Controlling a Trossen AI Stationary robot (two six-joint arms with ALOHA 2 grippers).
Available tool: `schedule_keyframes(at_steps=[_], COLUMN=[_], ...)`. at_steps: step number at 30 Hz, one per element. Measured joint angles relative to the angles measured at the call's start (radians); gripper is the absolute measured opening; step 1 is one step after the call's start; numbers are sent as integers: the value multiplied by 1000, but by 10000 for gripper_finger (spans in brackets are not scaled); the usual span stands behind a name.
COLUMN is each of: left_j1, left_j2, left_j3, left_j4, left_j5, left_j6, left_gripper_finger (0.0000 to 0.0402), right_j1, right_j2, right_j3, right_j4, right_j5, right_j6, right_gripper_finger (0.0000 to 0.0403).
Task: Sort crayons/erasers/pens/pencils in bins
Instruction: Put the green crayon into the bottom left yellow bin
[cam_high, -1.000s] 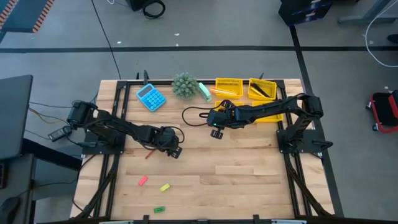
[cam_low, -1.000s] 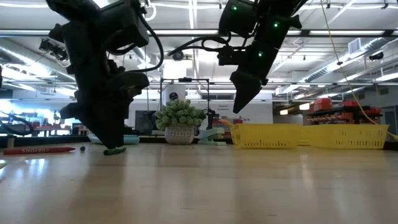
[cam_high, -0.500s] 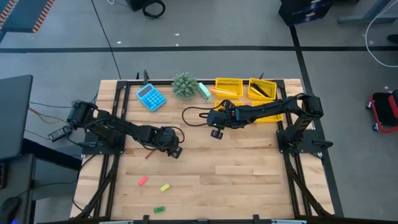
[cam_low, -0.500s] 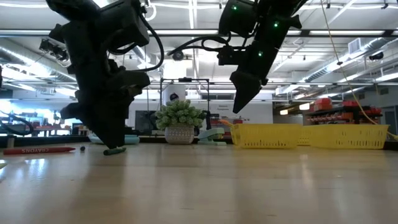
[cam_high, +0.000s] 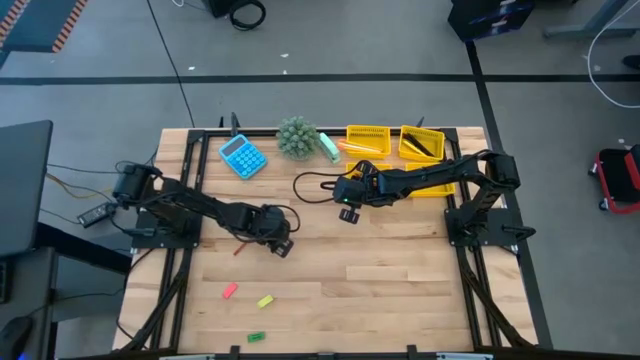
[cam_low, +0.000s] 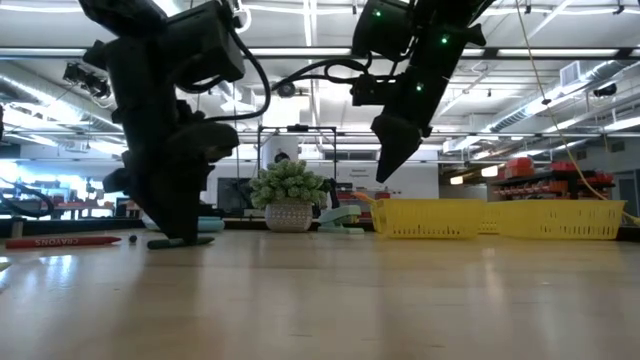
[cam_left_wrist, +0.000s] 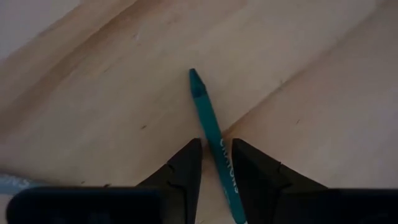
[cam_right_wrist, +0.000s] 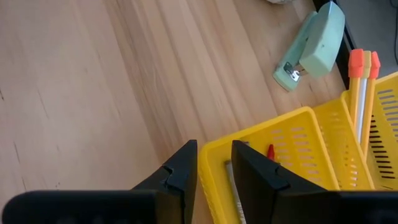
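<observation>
the pale wooden plank surface (cam_high: 380, 260) looks smooth with a faint sheen, its grain showing. the bright yellow slotted plastic bins (cam_right_wrist: 292, 155) are glossy. the teal paper-wrapped crayon (cam_left_wrist: 214, 140) looks matt, and so do the left hand's (cam_left_wrist: 214, 163) dark plastic fingers (cam_left_wrist: 186, 168).

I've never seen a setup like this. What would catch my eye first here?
Two dark arms reach over a wooden table. The left gripper is down at the tabletop with a teal crayon between its fingers, while the right gripper hangs above a bright yellow bin at the table's far side. A blue calculator and a small potted plant sit nearby.
</observation>
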Motion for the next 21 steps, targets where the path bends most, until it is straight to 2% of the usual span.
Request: schedule_keyframes(at_steps=[12, 17, 21], left_j1=[1, 15, 34], left_j2=[5, 5, 5], left_j3=[18, 18, 19], left_j4=[14, 72, 141], left_j5=[-45, -51, -49], left_j6=[330, 487, 619], left_gripper_finger=[27, 28, 34], right_j1=[0, 13, 52], right_j2=[0, 0, -6], right_j3=[0, 2, 2], right_j4=[34, 37, -98], right_j5=[-8, -9, -1], right_j6=[77, 181, 240], right_gripper_finger=[106, 106, 106])
